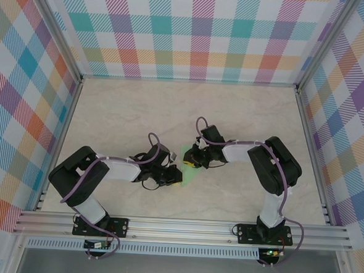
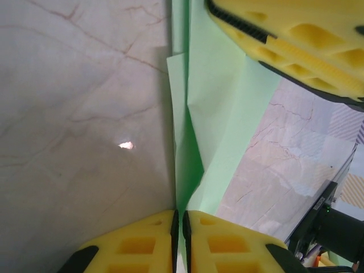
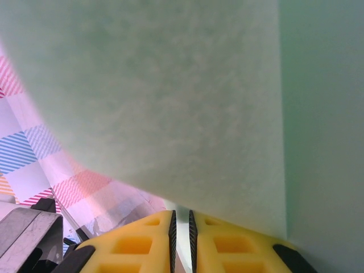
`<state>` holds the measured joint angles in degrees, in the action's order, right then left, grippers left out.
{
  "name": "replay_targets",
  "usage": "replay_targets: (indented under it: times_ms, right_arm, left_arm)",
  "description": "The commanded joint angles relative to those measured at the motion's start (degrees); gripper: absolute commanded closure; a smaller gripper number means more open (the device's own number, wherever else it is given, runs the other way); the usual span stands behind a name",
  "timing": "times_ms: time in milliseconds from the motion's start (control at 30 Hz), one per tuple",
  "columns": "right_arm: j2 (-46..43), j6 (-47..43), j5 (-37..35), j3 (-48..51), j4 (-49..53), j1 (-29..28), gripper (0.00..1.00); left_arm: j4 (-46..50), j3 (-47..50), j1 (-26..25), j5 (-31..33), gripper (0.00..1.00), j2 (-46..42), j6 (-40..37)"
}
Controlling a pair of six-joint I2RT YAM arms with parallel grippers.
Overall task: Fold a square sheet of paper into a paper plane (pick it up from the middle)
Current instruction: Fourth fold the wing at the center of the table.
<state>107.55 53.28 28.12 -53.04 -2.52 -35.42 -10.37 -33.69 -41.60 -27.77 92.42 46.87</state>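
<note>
Top external: thin pale mint-green sheet of paper [image 1: 188,171] mid-desk [image 1: 122,108], nearer its near edge | left gripper [image 2: 181,215] pinching its folded layers | right gripper [image 3: 181,215] pinching it too | progress: a few layers folded (no dart shape yet), most folds seem left.

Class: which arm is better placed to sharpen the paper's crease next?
Probably left: the left gripper pinches the folded green paper at the crease's end, the fold running straight ahead; the right gripper clamps a flat flap.
</note>
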Motion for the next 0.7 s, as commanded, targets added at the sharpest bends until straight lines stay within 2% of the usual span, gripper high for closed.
replay_targets:
  times_ms: [0,300,667]
  right_arm:
    - [1.98,-1.18,-1.2,1.19,2.9,-0.42,0.83]
    - [2.23,-0.95,-1.14,1.48,2.71,-0.43,0.83]
    - [2.32,-0.89,-1.28,2.45,2.64,-0.46,0.83]
  left_arm:
    - [5.81,0.68,-0.86,0.7,0.87,-0.12,-1.39]
    - [10.17,-2.18,-1.78,-0.27,0.89,2.5,-3.44]
    - [4.79,-1.99,-2.12,-3.91,0.96,2.23,-3.98]
